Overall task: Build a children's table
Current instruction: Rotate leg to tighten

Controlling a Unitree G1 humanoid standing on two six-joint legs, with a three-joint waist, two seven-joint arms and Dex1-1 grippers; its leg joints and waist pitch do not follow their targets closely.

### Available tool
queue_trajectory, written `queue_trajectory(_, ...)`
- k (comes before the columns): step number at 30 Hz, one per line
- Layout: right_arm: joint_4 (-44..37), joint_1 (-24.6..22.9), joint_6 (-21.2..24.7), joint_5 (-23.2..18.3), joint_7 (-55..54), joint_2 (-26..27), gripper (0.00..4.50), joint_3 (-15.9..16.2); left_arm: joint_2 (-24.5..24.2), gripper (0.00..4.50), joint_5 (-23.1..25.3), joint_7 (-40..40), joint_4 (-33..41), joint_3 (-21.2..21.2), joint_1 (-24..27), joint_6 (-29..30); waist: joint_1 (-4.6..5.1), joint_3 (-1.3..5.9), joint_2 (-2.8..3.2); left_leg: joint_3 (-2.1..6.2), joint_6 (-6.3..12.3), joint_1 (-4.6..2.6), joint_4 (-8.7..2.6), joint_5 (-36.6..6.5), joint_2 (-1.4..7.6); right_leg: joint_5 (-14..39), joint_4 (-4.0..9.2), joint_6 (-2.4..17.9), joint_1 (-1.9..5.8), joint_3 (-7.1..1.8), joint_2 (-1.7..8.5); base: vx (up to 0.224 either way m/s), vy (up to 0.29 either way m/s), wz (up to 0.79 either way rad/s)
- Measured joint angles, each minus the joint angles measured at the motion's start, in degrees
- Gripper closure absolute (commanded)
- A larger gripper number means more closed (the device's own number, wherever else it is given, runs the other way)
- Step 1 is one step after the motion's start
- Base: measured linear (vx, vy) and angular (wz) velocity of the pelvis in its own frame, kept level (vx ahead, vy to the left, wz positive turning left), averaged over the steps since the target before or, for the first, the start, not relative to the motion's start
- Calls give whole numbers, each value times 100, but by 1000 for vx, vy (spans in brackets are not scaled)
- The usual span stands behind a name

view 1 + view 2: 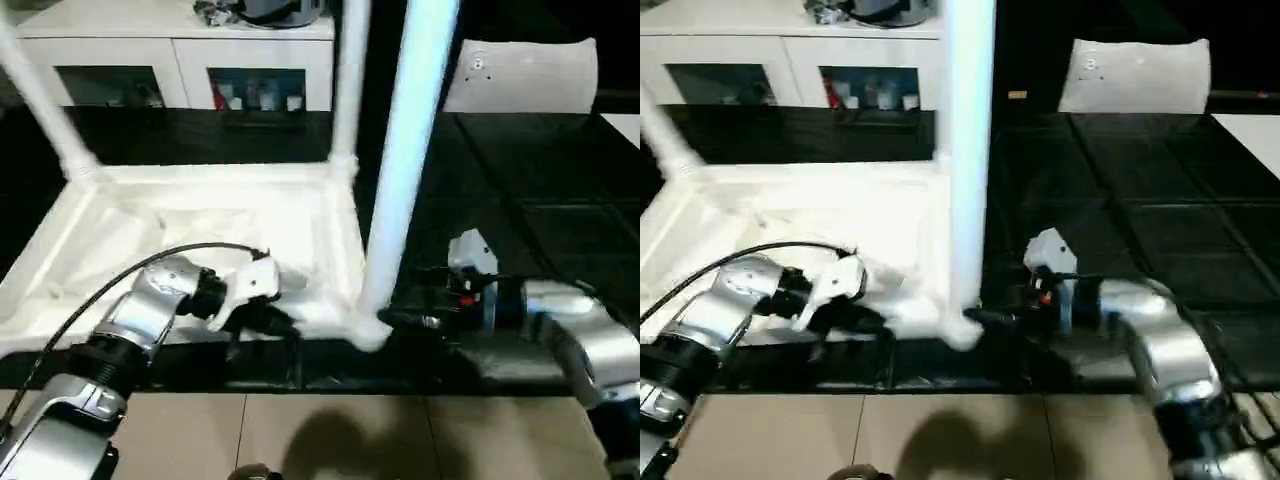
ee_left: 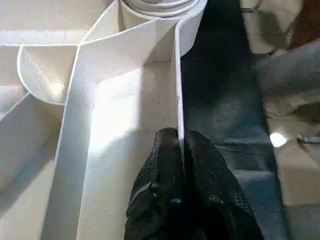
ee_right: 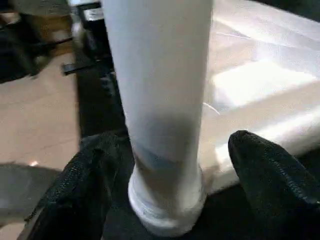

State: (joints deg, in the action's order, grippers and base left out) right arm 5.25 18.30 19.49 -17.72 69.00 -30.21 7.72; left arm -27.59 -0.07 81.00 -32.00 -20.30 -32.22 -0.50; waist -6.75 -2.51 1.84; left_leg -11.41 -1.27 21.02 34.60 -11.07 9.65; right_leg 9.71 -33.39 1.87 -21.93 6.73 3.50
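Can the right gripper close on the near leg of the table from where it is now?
Probably yes. The right gripper stands open with a finger on each side of the near leg, low by its socket, and nothing lies between.

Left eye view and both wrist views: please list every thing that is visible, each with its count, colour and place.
Table top: one, white, upside down on the dark mat, ribbed underside facing up.
Legs: three, white, standing in corner sockets: near right, far right, far left.
Dark mat: one, black, under and right of the table top.
Cabinet: one, white, glass doors, behind the table top.
Flat white sheet: one, far right, with a round fitting.
Floor: beige tiles, nearest the robot.
Left gripper: black fingers shut on the table top's thin edge wall.
Right gripper: black fingers open on either side of the near right leg's base.
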Motion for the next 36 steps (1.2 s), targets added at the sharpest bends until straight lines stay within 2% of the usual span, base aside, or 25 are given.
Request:
queue_trajectory(9,419,333,-3,19,565,-30,188,405,-10,450,11,114,11,-96,-29,-153,-62,1,-32,-1,0,3,5,0,-1,-1,-1,1,1,1,3,0,0,0)
queue_trajectory(11,451,335,7,34,662,-52,197,420,-5,450,30,145,-6,-102,-37,-228,-94,0,-35,-1,0,3,4,0,-1,0,-1,0,1,1,3,0,0,0)
queue_trajectory(12,461,341,8,41,679,-63,221,435,1,450,34,162,-32,-113,-53,-263,-117,0,-36,-1,0,2,4,0,0,0,-1,0,1,1,3,0,0,0)
queue_trajectory(15,509,403,6,61,706,-63,243,484,1,450,46,181,-59,-151,-96,-279,-140,1,-39,-1,-1,1,5,1,0,0,-2,0,1,1,3,0,0,0)
queue_trajectory(23,498,397,82,51,702,-61,254,472,64,450,36,184,-120,-117,-109,-252,-146,2,-45,-1,-1,1,5,0,0,0,-2,0,2,1,3,0,0,0)
queue_trajectory(26,386,222,301,-17,387,108,254,276,181,450,23,28,-249,-61,-153,-143,-151,2,-46,-2,-1,-5,7,2,0,0,-3,0,9,3,6,0,0,0)
queue_trajectory(29,309,22,493,-9,-530,538,254,-68,340,450,54,-490,-370,127,-178,145,-94,3,-46,-2,-5,-13,13,5,2,-2,-8,1,11,2,6,0,0,0)
queue_trajectory(33,259,-23,603,200,-1818,1113,254,-352,584,450,103,-1105,-420,321,-225,628,107,4,-44,-3,-7,-13,14,5,-1,-2,-5,0,11,1,9,0,0,0)
queue_trajectory(36,194,-6,753,364,-2517,1444,254,-516,773,450,118,-1472,-422,410,-259,893,198,6,-43,-3,-6,-13,5,4,-6,-2,-5,0,9,0,11,0,0,0)
